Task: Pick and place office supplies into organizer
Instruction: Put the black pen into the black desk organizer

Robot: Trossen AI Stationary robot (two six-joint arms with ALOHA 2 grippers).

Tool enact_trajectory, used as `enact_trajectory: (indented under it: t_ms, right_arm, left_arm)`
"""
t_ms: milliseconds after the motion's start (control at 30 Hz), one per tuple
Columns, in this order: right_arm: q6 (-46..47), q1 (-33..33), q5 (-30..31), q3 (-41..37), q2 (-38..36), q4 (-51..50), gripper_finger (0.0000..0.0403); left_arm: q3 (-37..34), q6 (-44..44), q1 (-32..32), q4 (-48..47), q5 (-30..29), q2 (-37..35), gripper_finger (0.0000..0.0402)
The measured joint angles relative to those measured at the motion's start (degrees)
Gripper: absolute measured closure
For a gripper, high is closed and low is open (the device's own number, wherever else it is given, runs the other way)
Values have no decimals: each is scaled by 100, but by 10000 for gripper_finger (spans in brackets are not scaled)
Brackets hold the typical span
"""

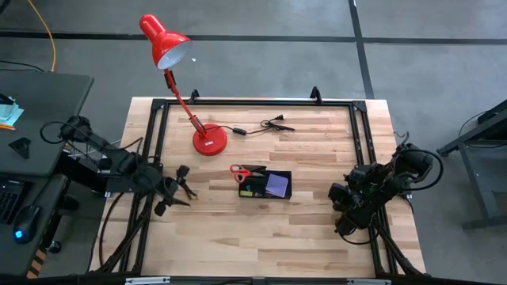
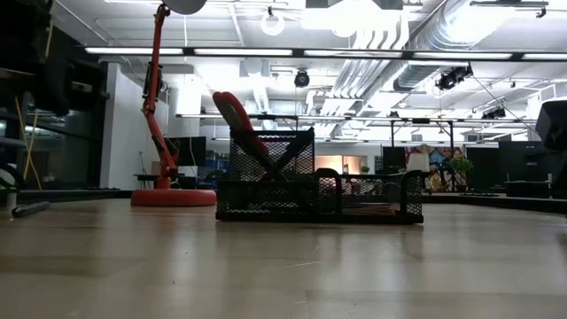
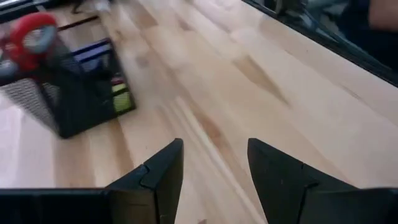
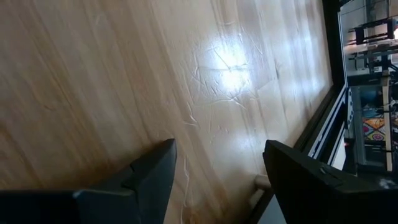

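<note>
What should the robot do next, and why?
Probably nothing more than keep both arms back. The scissors and the purple sticky pad already sit in the organizer, and no loose supplies show on the table. The left end effector is open and empty, clear of the organizer; the right end effector is open over bare wood.

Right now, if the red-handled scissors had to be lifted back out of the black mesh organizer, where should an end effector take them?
By the red-handled scissors' loops, from above: the handles stick up out of the black mesh organizer's tall compartment, leaning, while the blades sit hidden inside. The open left end effector looks nearer.
</note>
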Motion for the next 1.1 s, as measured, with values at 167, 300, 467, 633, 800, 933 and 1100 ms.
enact_trajectory:
  t_ms: [167, 300, 467, 633, 800, 933, 1100]
  right_arm:
    - [1, -2, -7, 2, 0, -1, 167]
    - [1, -2, -12, 2, 0, 0, 167]
    - [1, 0, -19, 2, 0, 0, 167]
    - [3, 0, -22, 2, 0, 2, 167]
    - [1, -2, -28, 6, 2, 0, 167]
    - [1, -2, -25, 7, 2, 0, 167]
    - [1, -2, -24, 7, 2, 0, 167]
  left_arm:
    - [-134, 204, 507, -37, 912, -617, 236]
    - [-130, -241, 797, 27, 849, -798, 236]
    - [-449, -452, 984, 469, 536, -737, 236]
    - [-858, -736, 988, 1536, -18, -575, 236]
    - [-919, -1178, 985, 1871, -344, -342, 236]
    - [-915, -2027, 985, 1992, -541, -294, 236]
    - [-915, -3000, 985, 1972, -1379, -298, 236]
